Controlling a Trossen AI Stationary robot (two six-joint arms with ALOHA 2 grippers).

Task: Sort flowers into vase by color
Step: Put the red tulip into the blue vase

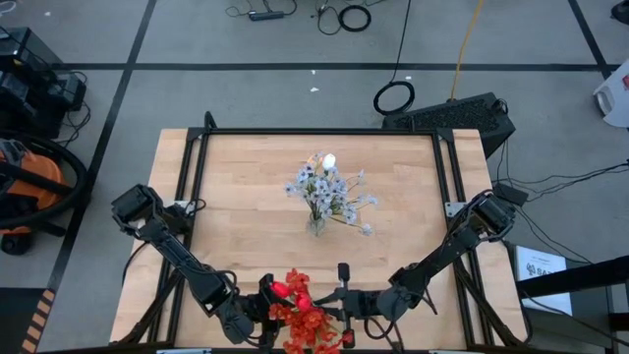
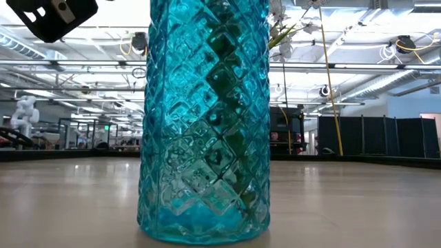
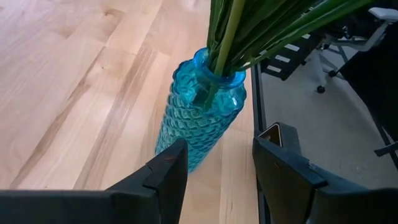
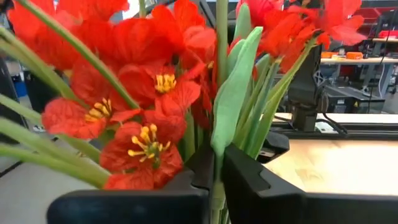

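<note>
A blue patterned glass vase stands on its base at the table's near edge. It holds a bunch of red blooms on green stems. A clear vase with pale bluish-white sprays stands at the table's middle. My left gripper is open just left of the blue vase, with its fingers apart on the near side of it. My right gripper reaches into the bunch from the right and is shut on a stem. My right gripper pinches one green stem of the red bunch between its two fingers, coming level from the table's right. The fingers lie across the stem, which stands upright among the other stems and leaves. Its lower end is inside the blue vase.
The near table edge lies right below the blue vase and both grippers. Black frame rails border the table. The wood between the two vases is bare. Cables, a vacuum and boxes lie on the floor around.
</note>
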